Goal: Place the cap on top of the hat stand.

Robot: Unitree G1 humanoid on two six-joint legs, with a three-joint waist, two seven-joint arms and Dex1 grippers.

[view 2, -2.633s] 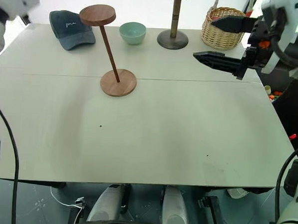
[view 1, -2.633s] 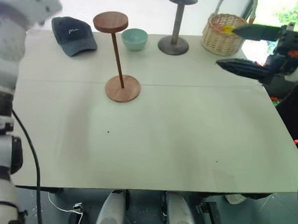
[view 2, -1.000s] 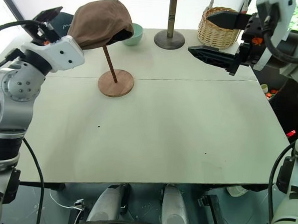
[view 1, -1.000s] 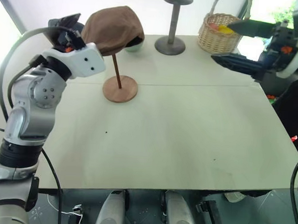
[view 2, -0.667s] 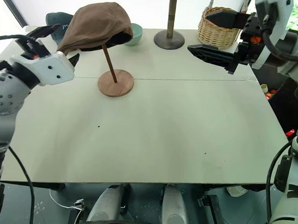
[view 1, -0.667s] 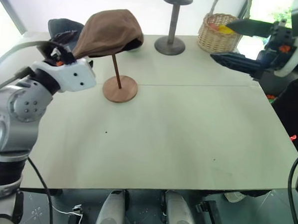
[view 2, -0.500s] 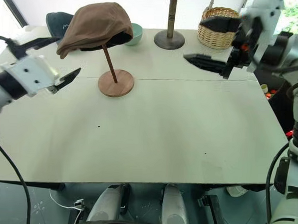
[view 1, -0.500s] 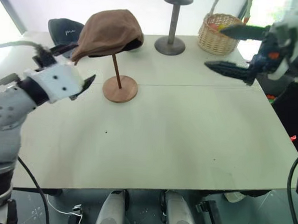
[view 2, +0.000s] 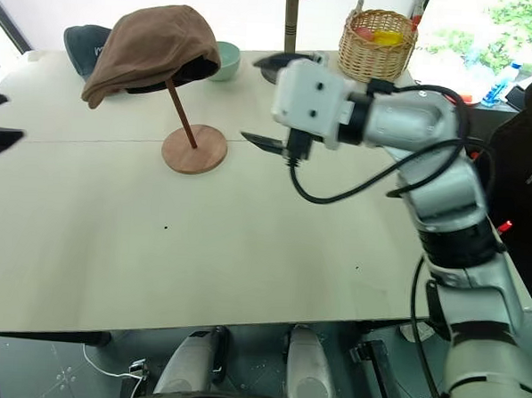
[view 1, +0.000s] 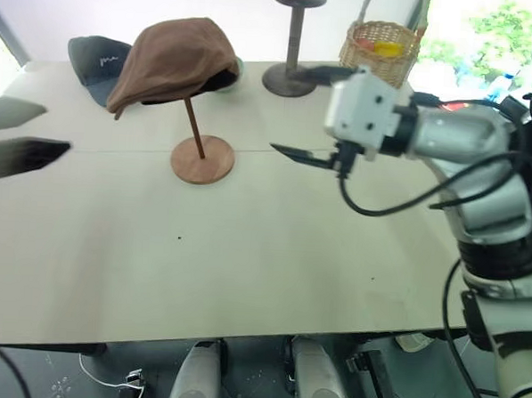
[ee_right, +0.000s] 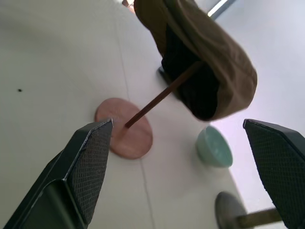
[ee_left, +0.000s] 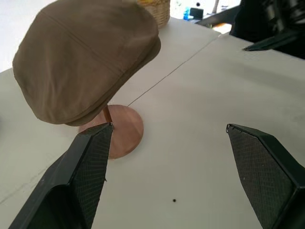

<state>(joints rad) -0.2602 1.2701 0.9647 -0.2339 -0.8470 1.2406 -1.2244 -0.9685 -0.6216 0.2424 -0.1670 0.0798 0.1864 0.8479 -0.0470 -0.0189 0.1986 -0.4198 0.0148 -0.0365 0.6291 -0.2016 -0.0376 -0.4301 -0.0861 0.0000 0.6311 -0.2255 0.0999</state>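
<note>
Your cap (view 1: 172, 59) sits on the stand (view 1: 197, 147), hiding its disc. Your left gripper (ee_left: 167, 129) is spread wide and empty, well clear of the stand's base. Your right gripper (ee_right: 178, 126), also wide and empty, points at the stand from the opposite side.

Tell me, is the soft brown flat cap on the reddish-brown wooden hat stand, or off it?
On. The soft brown flat cap covers the top of the reddish-brown wooden hat stand, hanging lower toward one side, with no claw touching it.
</note>
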